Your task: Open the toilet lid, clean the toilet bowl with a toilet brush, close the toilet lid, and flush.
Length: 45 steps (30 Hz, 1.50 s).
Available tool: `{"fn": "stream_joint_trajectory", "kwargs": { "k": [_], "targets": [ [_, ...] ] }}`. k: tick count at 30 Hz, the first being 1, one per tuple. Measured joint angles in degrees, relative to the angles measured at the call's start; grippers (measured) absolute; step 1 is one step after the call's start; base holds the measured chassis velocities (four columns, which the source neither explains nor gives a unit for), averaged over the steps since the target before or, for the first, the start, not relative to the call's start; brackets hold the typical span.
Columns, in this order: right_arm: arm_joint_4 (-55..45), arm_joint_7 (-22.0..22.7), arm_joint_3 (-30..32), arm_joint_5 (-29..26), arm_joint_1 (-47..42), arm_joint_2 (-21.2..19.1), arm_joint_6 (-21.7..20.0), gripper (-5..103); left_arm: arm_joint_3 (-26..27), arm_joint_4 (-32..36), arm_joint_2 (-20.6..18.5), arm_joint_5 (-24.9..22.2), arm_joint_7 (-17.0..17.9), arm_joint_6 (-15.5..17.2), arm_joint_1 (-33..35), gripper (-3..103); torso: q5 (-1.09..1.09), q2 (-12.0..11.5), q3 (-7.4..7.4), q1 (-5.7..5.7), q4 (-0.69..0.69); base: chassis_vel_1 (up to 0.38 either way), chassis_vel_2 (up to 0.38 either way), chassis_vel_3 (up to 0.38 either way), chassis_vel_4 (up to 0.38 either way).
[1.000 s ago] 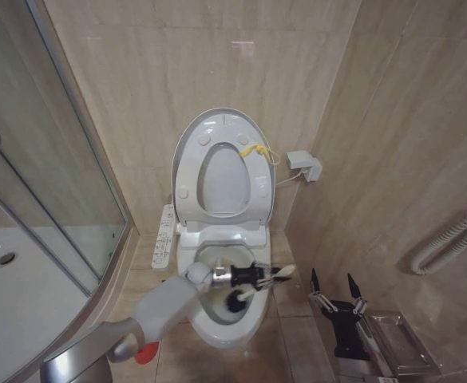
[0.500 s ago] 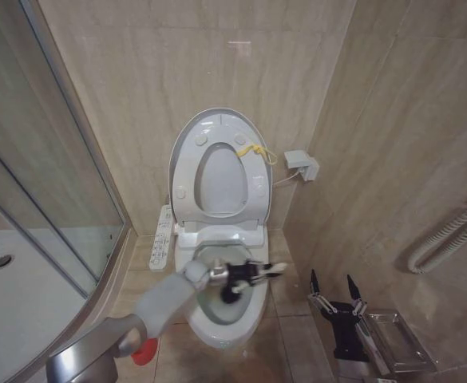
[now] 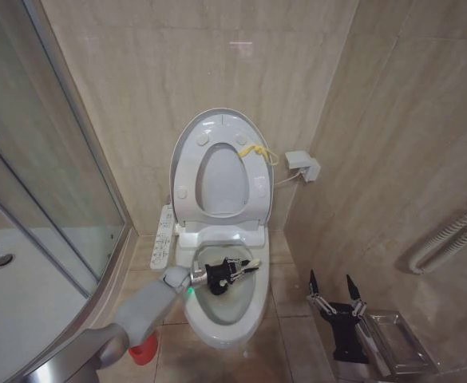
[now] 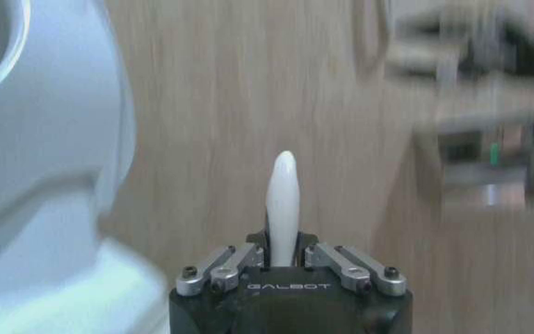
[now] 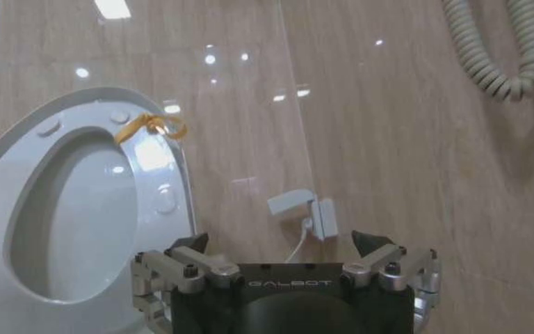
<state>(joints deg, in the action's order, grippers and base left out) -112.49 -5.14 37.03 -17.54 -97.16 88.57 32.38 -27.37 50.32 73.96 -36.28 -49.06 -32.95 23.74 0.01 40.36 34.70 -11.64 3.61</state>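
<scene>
Two arms show in the head view, and the left one reaches over the toilet bowl (image 3: 221, 315), a white elongated ceramic basin at 6 o'clock in the view. The left claw (image 3: 235, 270) is closed around the toilet brush (image 3: 231, 273), whose slim cream-white handle sticks out toward 3 o'clock while the round black bristle head sits just inside the bowl's rear half. In the left wrist view the claw (image 4: 284, 259) pinches the handle (image 4: 283, 209) between its fingers, the pale rounded tip rising past them.

The toilet lid (image 3: 187, 152) stands upright against the wall at 12 o'clock, glossy white, with the ring seat raised flat against it and a yellow cord (image 3: 257, 151) tied at its rim toward 2 o'clock. A white button panel (image 3: 163, 235) runs beside the bowl at 9 o'clock.

The right claw (image 3: 331, 285) hangs idle at 4 o'clock, fingers spread and holding nothing.

Beige tiles cover walls and floor. A glass shower enclosure (image 3: 49, 175) fills the 9 o'clock side, a red holder cup (image 3: 143, 349) stands on the floor at 7 o'clock, a small white wall box (image 3: 303, 166) sits at 2 o'clock, and a coiled hose (image 3: 449, 233) hangs at 3 o'clock.
</scene>
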Motion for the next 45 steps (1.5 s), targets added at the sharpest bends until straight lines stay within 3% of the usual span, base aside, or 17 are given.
{"fn": "stream_joint_trajectory", "kwargs": {
  "k": [4, 10, 12, 13, 16, 19, 22, 24, 26, 30, 33, 35, 37, 39, 45],
  "targets": [
    [-0.01, -0.01, 0.05, 0.02, -0.17, 0.06, 0.03, 100, -0.99, 8.98, -0.22, -4.44, 1.53, 1.71, 0.8, 19, -0.01, 0.02, -0.03, 0.02, 0.14, 0.0, 0.0, 0.0, 0.0],
    [-0.68, -0.04, -0.02, -0.01, -0.74, -0.06, 0.07, 100, -0.65, 0.22, 0.11, -0.46, 2.08, 0.41, 1.43, 19, 0.01, 0.01, -0.01, 0.01, 0.0, 0.0, 0.0, 0.0, 0.0],
    [-0.75, -0.05, 0.01, 0.0, -0.78, -0.21, 0.07, 100, -0.46, 0.6, 0.24, -0.85, 2.42, 0.38, 1.37, 19, 0.0, 0.01, -0.01, 0.01, 0.01, 0.0, 0.0, 0.0, 0.0],
    [-0.74, -0.05, 0.14, -0.03, -0.78, -0.33, 0.06, 100, -0.44, 4.18, 0.24, -2.36, 2.94, 0.74, 1.37, 19, 0.01, 0.0, 0.0, 0.0, 0.0, 0.0, 0.0, 0.0, 0.0],
    [-0.58, -0.04, 0.17, -0.03, -0.6, -0.24, 0.06, 100, -0.62, 9.22, 0.47, -3.68, 3.98, 1.28, 1.34, 19, -0.02, 0.02, -0.03, 0.02, 0.14, 0.0, 0.0, 0.0, 0.0],
    [-0.55, -0.05, -0.05, -0.03, -0.56, -0.02, 0.06, 100, -0.82, 7.5, 0.47, -2.18, 4.1, 1.12, 1.66, 19, 0.0, 0.02, -0.02, 0.02, 0.15, -0.019, -0.034, -0.007, -0.012],
    [-0.83, -0.1, -0.15, -0.03, -0.79, -0.23, 0.07, 100, -0.37, -0.77, 0.06, 0.15, 3.39, -0.41, 2.04, 19, 0.01, 0.0, -0.01, 0.01, -0.01, 0.0, 0.0, 0.0, 0.0],
    [-0.87, -0.11, -0.09, -0.08, -0.8, -0.38, 0.07, 100, -0.17, -0.8, -0.01, 0.02, 3.3, -0.55, 2.04, 19, -0.01, 0.01, -0.02, 0.01, 0.0, 0.0, 0.0, 0.0, 0.0],
    [-0.8, -0.07, 0.25, -0.39, -0.73, -0.66, 0.07, 100, -0.11, 3.76, -0.36, -2.18, 3.6, 0.16, 2.15, 19, 0.0, 0.0, 0.0, 0.0, 0.01, 0.0, 0.0, 0.0, 0.0],
    [-0.26, -0.02, 0.39, -0.55, -0.57, -0.67, 0.13, 100, -0.95, 10.85, -0.48, -3.17, 5.32, 0.89, 2.71, 19, -0.01, 0.02, -0.03, 0.02, 0.15, 0.0, 0.0, 0.0, 0.0],
    [-0.06, 0.01, 0.3, -0.52, -0.52, -0.56, 0.17, 100, -1.01, 6.33, -0.53, 0.09, 6.04, 0.28, 3.61, 19, -0.01, 0.01, -0.01, 0.01, 0.11, 0.0, 0.0, 0.0, 0.0],
    [-0.25, -0.01, 0.08, -0.5, -0.63, -0.48, 0.17, 100, 0.0, 2.85, -1.24, 1.34, 7.9, -0.18, 4.32, 19, -0.01, 0.0, -0.01, 0.01, 0.03, 0.0, 0.0, 0.0, 0.0],
    [-0.47, -0.03, 0.02, -0.46, -0.65, -0.45, 0.16, 100, 0.66, 3.39, -2.14, 0.49, 9.37, -0.09, 4.6, 19, -0.03, 0.01, -0.02, 0.02, 0.06, 0.0, 0.0, 0.0, 0.0],
    [-0.54, -0.04, -0.13, -0.34, -0.57, -0.28, 0.12, 100, 0.65, 7.88, -4.54, -2.29, 12.06, 0.71, 4.9, 19, -0.01, 0.0, 0.0, 0.01, 0.02, 0.0, 0.0, 0.0, 0.0],
    [-0.54, -0.15, -0.91, 0.74, -0.29, 0.53, 0.15, 100, -1.18, 21.15, -11.02, -7.4, 19.74, 2.02, 4.71, 19, -0.01, 0.01, -0.01, 0.01, 0.08, 0.0, 0.0, 0.0, 0.0]
  ]
}}
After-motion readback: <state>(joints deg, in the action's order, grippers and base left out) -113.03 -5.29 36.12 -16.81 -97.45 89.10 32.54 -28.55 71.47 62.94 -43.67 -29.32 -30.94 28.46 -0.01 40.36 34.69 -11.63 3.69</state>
